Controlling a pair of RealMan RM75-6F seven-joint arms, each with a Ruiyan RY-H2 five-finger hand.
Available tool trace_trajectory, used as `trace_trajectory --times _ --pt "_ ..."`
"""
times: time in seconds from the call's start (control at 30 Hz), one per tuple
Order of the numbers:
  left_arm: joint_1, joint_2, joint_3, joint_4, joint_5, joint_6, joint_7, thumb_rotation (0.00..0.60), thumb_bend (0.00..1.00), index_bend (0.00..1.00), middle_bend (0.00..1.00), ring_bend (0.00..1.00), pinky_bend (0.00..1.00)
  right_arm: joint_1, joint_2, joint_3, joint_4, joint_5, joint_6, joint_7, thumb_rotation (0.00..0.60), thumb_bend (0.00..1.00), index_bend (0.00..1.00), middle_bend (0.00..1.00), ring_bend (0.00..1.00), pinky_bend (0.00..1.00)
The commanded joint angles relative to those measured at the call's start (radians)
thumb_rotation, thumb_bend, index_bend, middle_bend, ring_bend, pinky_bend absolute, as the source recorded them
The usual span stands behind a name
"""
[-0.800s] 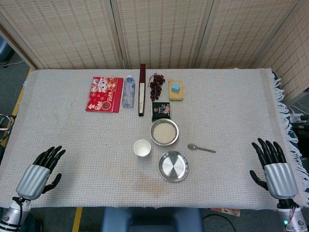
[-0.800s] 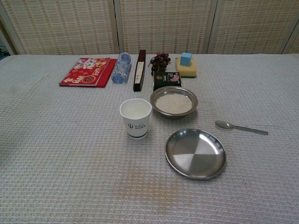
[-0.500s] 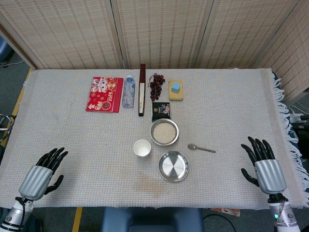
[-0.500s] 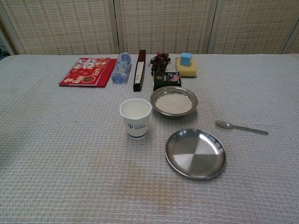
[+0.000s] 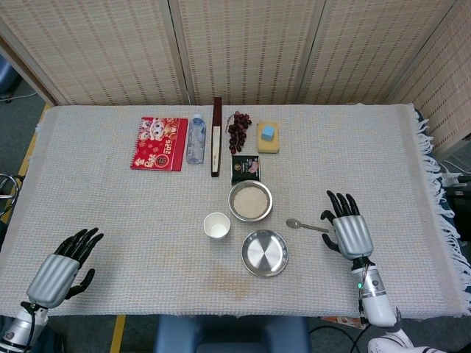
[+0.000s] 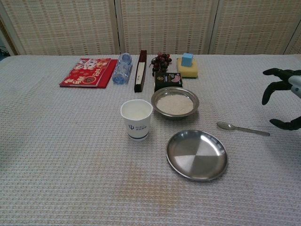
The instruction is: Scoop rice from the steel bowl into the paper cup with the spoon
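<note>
Right hand (image 5: 349, 232), fingers (image 6: 278, 73) spread and empty, hovers beside the small metal spoon (image 5: 306, 226) on the cloth-covered desk (image 5: 110, 206); left hand (image 5: 59, 269) open too.

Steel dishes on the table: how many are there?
2. The steel bowl holding rice sits just in front of the dark packet, right of the paper cup. An empty steel plate lies nearer the robot. None appears hidden.

A paper cup (image 6: 137, 119) stands mid-table (image 6: 70, 155), a steel bowl (image 6: 175, 102) of rice just beside it at 2 o'clock. An empty steel plate (image 6: 196, 155) lies nearer. The spoon (image 6: 242, 128) lies at 3 o'clock, the right hand (image 6: 285, 96) with fingers (image 6: 275, 72) spread above its handle.
</note>
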State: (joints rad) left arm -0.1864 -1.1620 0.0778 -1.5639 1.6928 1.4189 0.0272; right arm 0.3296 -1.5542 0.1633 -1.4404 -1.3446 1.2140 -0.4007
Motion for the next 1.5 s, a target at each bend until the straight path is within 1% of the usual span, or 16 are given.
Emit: trace_trajectory --times 0.03,0.17,0.47,0.77,1.23,1.5 --pt "-0.002 0.004 0.001 -0.003 -0.003 -0.005 -0.006 0.600 0.49 0.00 0.00 0.00 0.15 0.042 -0.044 0.016 0.046 0.039 -0.050 -0.039 0.600 0.24 0.42 0.00 0.00 0.00" --pt "-0.001 0.007 0.004 -0.003 0.001 -0.005 -0.008 0.600 0.49 0.00 0.00 0.00 0.15 0.069 -0.075 0.024 0.083 0.069 -0.076 -0.059 0.600 0.27 0.44 0.00 0.00 0.00" --pt "-0.003 0.008 0.003 -0.005 -0.005 -0.012 -0.006 0.600 0.49 0.00 0.00 0.00 0.16 0.101 -0.117 0.026 0.140 0.123 -0.110 -0.076 0.600 0.27 0.48 0.00 0.00 0.00" --pt "-0.006 0.011 0.002 -0.006 -0.008 -0.019 -0.010 0.600 0.50 0.00 0.00 0.00 0.16 0.128 -0.145 0.017 0.187 0.158 -0.144 -0.088 0.600 0.27 0.49 0.00 0.00 0.00" --pt "-0.007 0.016 0.005 -0.005 -0.006 -0.020 -0.020 0.600 0.55 0.00 0.00 0.00 0.15 0.153 -0.147 0.008 0.189 0.200 -0.172 -0.102 0.600 0.30 0.50 0.00 0.00 0.00" --pt "-0.009 0.016 0.005 -0.006 -0.008 -0.025 -0.021 0.600 0.56 0.00 0.00 0.00 0.16 0.165 -0.150 0.009 0.194 0.217 -0.177 -0.105 0.600 0.30 0.51 0.00 0.00 0.00"
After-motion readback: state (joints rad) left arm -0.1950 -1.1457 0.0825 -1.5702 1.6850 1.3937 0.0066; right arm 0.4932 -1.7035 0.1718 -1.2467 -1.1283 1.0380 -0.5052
